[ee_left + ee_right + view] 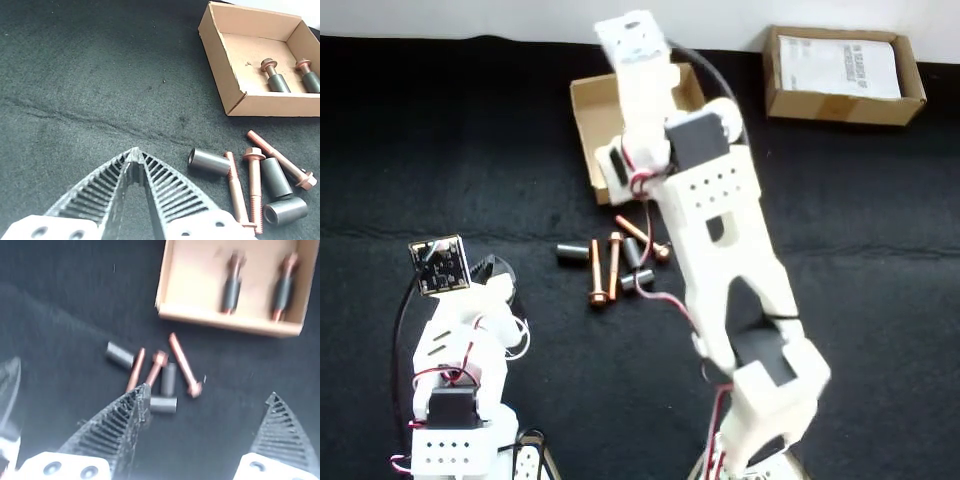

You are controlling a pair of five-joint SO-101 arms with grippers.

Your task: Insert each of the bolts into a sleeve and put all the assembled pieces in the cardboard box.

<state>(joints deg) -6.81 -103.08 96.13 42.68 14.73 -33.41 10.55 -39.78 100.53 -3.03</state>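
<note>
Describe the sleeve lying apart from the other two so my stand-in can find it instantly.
Find the cardboard box holding two assembled pieces; just before it on the black cloth lies a cluster of loose parts. The sleeve is on the left arm's side of the two parallel bolts, alone; the other sleeves lie beyond them.
</note>
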